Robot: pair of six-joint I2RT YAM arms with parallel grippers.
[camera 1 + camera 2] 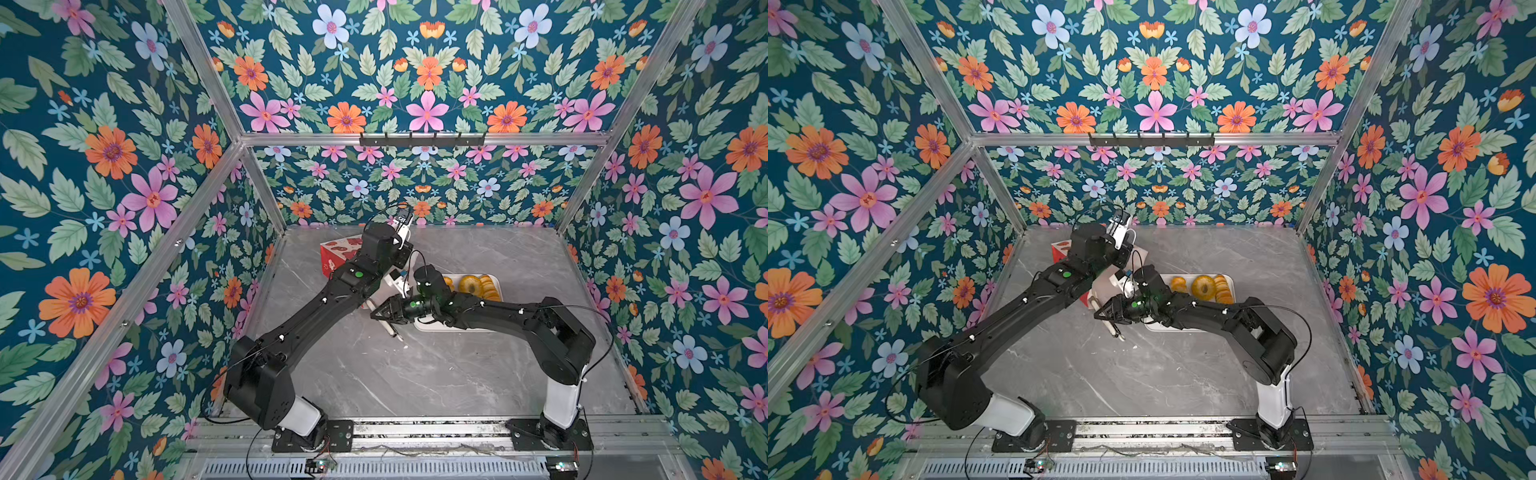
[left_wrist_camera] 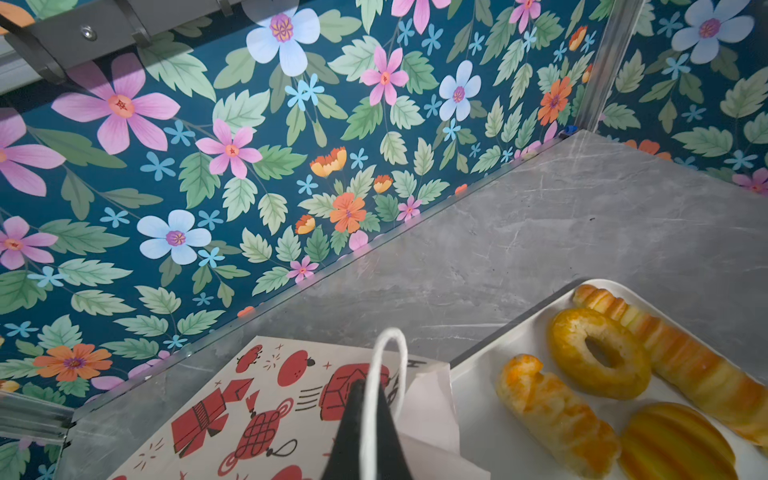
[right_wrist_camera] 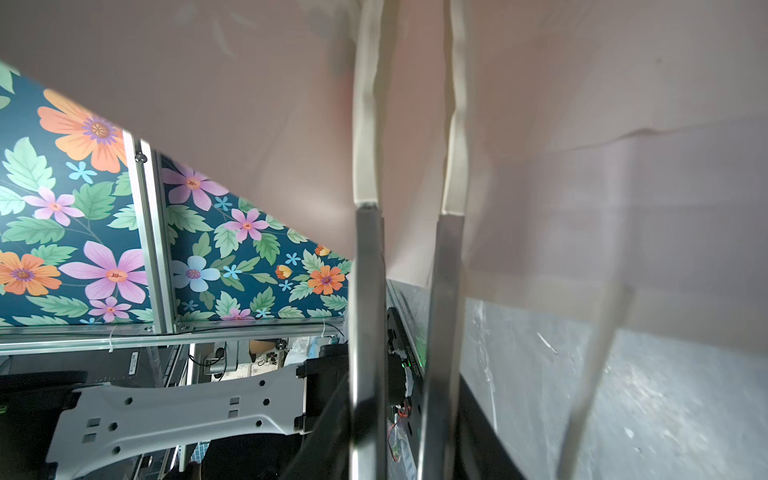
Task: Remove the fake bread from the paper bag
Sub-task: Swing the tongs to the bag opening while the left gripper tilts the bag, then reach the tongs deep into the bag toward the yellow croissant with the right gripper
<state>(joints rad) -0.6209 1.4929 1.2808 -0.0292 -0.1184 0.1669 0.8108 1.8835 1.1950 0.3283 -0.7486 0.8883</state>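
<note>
- While the left pincer [image 2: 365, 432] was clamped shut, apparently on the cord handle [image 2: 388, 332], the paper bag [image 2: 257, 407] lay tilted on the worktop [image 2: 582, 216], just beside the tray [image 2: 519, 340].
- Four pieces of fake bread [image 1: 1223, 286] sat on the tray: long twisted stick [image 2: 673, 357], ring donut [image 2: 569, 345], short twisted roll [image 2: 552, 411], ridged bun [image 2: 673, 444].
- Right pincer [image 3: 409, 83], jaws narrowly apart and gripping nothing visible, was at the bag's white mouth.
- No croissant was seen and the bag's interior was hidden; one piece was judged outstanding.

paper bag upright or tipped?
Tipped: the paper bag lies on its side, printed face up, mouth end toward the tray.
</note>
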